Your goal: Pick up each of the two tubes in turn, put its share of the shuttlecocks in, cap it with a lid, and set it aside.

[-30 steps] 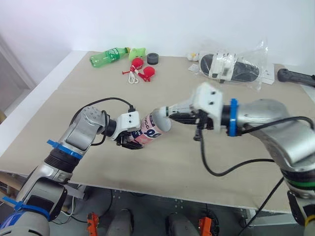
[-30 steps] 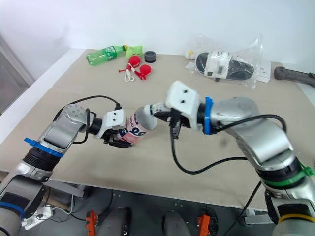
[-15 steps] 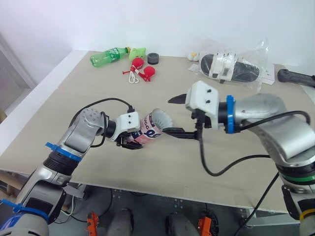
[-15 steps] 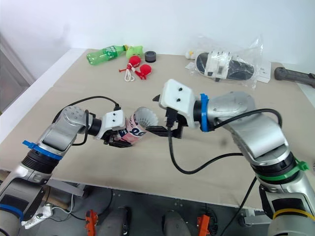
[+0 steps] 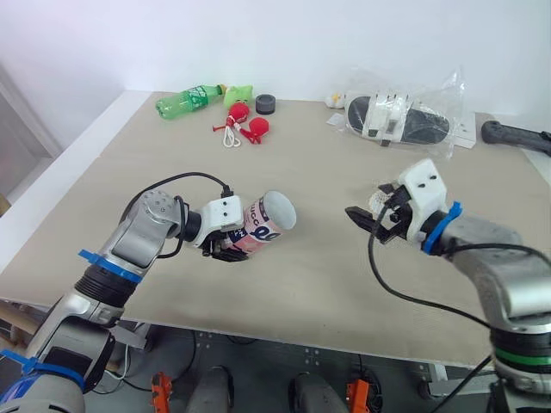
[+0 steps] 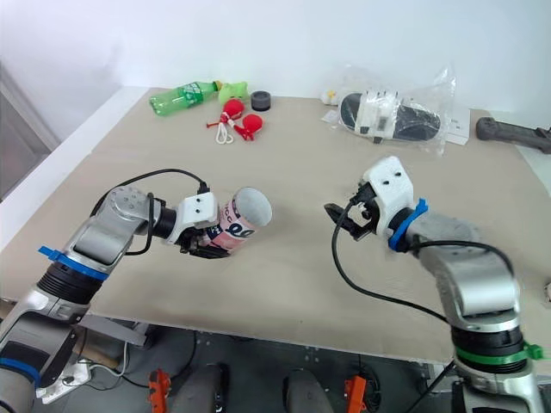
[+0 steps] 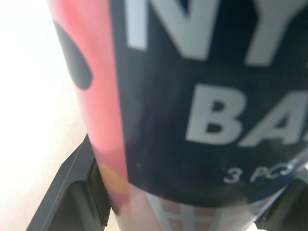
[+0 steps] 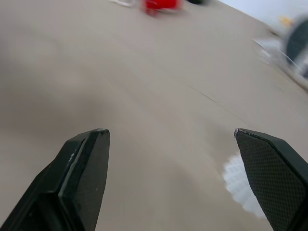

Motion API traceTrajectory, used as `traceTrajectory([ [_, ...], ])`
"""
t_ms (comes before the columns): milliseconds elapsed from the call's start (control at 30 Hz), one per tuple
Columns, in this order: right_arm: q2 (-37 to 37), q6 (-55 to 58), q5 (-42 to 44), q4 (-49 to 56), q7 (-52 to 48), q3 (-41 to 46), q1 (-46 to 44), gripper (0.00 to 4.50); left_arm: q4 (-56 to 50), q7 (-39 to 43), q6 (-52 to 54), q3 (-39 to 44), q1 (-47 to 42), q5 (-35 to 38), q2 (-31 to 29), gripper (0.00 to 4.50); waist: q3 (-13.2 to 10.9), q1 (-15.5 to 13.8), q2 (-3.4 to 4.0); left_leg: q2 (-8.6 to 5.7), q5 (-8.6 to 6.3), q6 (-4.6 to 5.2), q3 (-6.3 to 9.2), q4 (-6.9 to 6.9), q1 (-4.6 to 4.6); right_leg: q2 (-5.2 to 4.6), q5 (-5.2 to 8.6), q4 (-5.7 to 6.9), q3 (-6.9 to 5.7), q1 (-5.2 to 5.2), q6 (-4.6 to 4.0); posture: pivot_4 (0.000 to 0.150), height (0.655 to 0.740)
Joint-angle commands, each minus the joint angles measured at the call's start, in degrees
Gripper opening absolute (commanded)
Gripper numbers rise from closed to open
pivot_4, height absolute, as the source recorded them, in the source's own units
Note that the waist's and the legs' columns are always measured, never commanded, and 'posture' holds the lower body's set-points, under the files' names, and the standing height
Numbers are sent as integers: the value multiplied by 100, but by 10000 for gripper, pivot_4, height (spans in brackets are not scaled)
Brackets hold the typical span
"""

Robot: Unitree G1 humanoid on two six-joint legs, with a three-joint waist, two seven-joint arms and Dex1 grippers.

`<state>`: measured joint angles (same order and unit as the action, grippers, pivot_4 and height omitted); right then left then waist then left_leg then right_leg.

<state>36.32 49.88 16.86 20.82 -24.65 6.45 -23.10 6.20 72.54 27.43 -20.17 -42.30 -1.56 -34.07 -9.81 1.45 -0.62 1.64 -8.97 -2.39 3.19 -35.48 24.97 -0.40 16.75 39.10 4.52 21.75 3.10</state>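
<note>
- Left gripper (image 5: pixel 231 248): I see the fingers closed tight on the lower body of the shuttlecock tube (image 5: pixel 267 225). The tube is held tilted over the table (image 5: pixel 327 284), its open mouth facing the robot's right.
- Right gripper (image 8: pixel 171 132): the fingers are spread wide and hold nothing. It sits well apart from the tube, on the mouth side.
- A white shuttlecock (image 8: pixel 240 185) lies on the table on that same side of the tube, just beside the right gripper.
</note>
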Motion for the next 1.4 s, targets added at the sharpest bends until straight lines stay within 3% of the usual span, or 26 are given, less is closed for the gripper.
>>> traceTrajectory([
  [33,-374,-293,-407,-468,604,-54,-90,44467,150,97,57,-300,102,-36,51,29684,0,-1,-1,0,0,0,-1,0,0,0,0,-1,1,0,1,1500,7400],
  [433,-1276,-1841,-1120,-3259,1500,-84,-1053,44467,56,60,134,-277,154,-29,31,29684,0,14,1,-1,0,0,-2,4,-1,1,-2,-1,2,0,-3,1500,7400],
  [867,-1618,-3017,-1302,-5059,2205,194,-1687,44467,-157,-25,283,-237,276,15,-11,29684,0,27,1,-3,1,1,-4,6,-4,-1,-13,-1,5,-3,-19,1500,7400],
  [1000,-1626,-3155,-1302,-5237,2297,247,-1735,29976,-175,-31,283,-234,286,23,-27,29684,0,31,1,-3,1,1,-4,6,-7,-1,-13,-1,5,-6,-19,1500,7400],
  [1167,-1619,-3240,-1294,-5297,2314,245,-1727,3917,-153,-34,265,-239,271,23,-29,29684,0,39,1,-3,1,1,-4,7,-7,-1,-13,-1,5,-6,-19,1500,7400],
  [1200,-1612,-3253,-1295,-5297,2314,245,-1718,345,-150,-35,261,-239,268,22,-29,29684,0,41,1,-3,1,1,-4,7,-7,-1,-13,-1,6,-6,-19,1500,7400],
  [1400,-1366,-3174,-1256,-4542,1842,133,-1564,345,-144,-35,260,-243,274,19,-40,29684,0,43,1,-3,1,1,-4,7,-8,-1,-13,-1,6,-7,-19,1500,7400],
])
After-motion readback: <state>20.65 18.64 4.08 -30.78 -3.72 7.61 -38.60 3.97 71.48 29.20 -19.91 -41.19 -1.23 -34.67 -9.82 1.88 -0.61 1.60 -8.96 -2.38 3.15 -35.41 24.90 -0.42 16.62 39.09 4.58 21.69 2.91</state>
